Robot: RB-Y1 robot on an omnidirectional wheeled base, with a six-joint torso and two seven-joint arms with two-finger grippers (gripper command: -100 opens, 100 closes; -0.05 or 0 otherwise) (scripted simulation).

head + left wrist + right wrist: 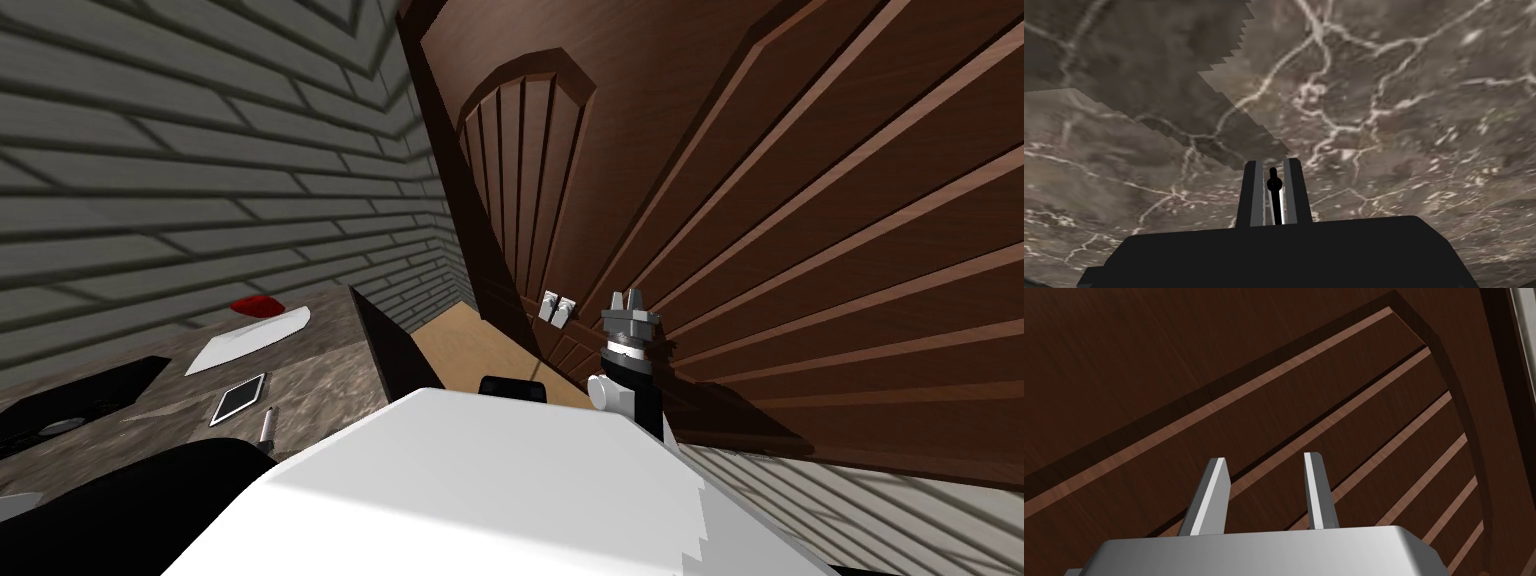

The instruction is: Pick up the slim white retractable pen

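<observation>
Pinching the thin pen (1275,200), left jaws stand narrow; right jaws wide.

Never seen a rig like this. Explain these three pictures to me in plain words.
This is a two-armed robot. The wide picture comes from its head camera: a marble table bears a red object, a white sheet and a small tablet; brown wooden panelling rises on the right. The other two come from cameras on the wrists. The left end effector is shut on a thin dark-and-white rod, seemingly the pen, above the marble. The right end effector is open, holding nothing, before the wood.
</observation>
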